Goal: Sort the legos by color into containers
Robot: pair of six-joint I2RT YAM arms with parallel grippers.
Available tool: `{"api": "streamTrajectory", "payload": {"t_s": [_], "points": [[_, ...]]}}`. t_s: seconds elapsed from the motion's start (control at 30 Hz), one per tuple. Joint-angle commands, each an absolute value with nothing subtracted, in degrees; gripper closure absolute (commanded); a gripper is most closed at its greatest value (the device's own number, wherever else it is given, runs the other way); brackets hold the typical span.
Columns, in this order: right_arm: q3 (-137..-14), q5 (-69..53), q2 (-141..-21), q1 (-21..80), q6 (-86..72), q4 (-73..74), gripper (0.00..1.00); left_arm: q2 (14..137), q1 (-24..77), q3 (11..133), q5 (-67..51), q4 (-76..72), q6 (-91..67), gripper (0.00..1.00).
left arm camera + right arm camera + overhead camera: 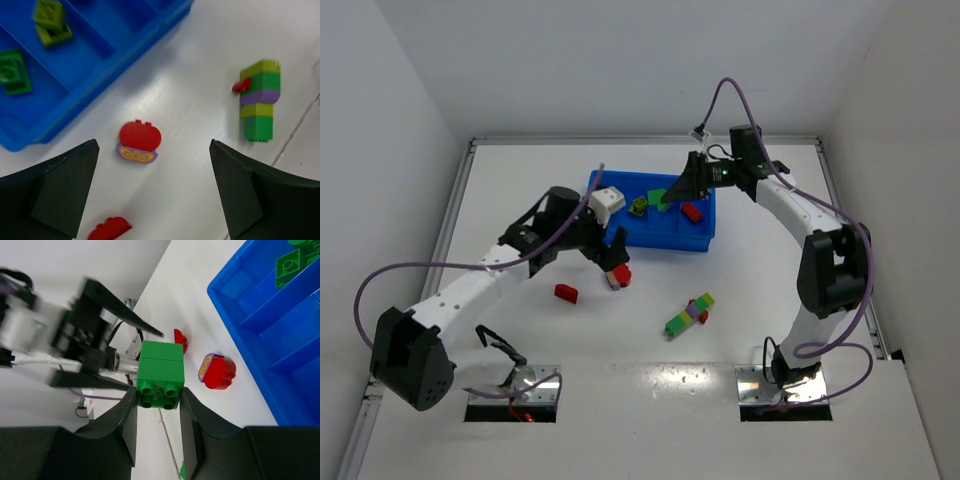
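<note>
Tray (665, 242) partly filled; right gripper (158, 395) grasped a green brick (161, 369), left gripper (153, 145) hung released over unsorted red-purple piece (139, 141).

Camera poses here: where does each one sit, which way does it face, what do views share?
Top external: fixed above and behind the left arm and right arm, looking down; left gripper, right gripper and blue tray show.
Left wrist: on that wrist, facing down at the table; own fingers open over the red-on-purple piece.
Right wrist: on that wrist, facing across towards the left arm; own fingers shut on a green brick.
Shared: both wrist views show the blue tray and that piece.
</note>
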State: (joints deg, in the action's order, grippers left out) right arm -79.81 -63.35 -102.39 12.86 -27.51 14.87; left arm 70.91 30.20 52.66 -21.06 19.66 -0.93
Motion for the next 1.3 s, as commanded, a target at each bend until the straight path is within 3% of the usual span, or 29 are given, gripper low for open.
{"api": "streamTrajectory", "payload": {"t_s": [0.0,0.37,0.77,1.27], "points": [[-78.93,-66.70,-99.49,13.10,-28.04,10.99,0.97,66.10,24.63,57.13,-28.46,19.86,-1.49,0.00],[-77.78,-76.64,-100.55,18.28,-29.53,5.63,0.97,73.47,14.33,63.11,-62.83,23.29,-2.02,0.00],[-78.93,-78.22,-103.00,22.24,-29.53,5.10,0.97,79.63,13.18,67.59,-71.45,23.29,-3.08,0.07],[-78.93,-78.22,-104.06,25.84,-29.53,5.62,0.97,81.83,13.18,67.86,-70.22,22.76,-3.08,0.17]]}}
